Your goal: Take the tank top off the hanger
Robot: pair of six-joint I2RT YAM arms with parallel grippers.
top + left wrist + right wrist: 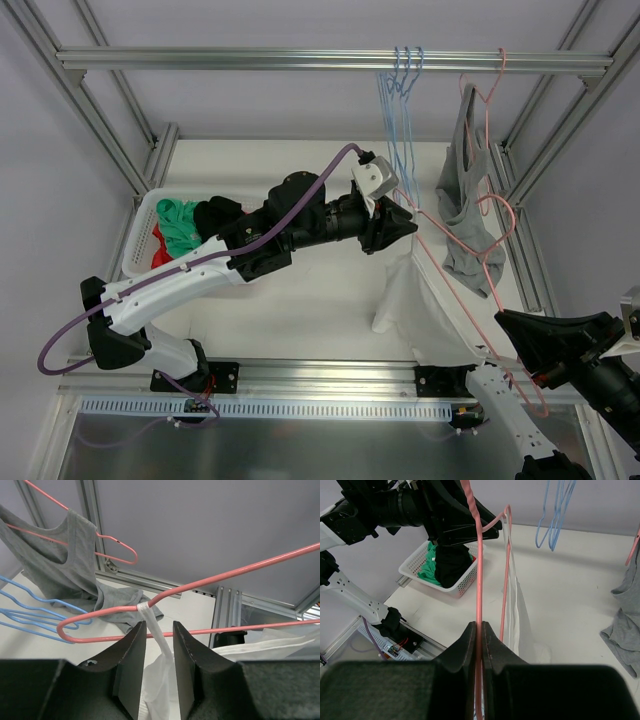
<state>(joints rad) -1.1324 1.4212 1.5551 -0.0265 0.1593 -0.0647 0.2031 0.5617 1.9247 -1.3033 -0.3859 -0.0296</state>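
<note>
Here the tank top [410,295] hangs vertically, strap [153,626] between parted left jaws; right jaws clamp the hanger [479,580].

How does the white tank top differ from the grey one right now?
Colour: the white tank top is white, the grey tank top grey.
Support: the white one's held hanger is clamped, slanting, in the right gripper; the grey one's rail hanger hooks on the top rail.
Contact: a white strap runs between the left gripper's open fingers; nothing grips the grey one.
Both hang on pink hangers.

Black-and-white arms [180,278] carry purple cables [42,358] and black jaws.
</note>
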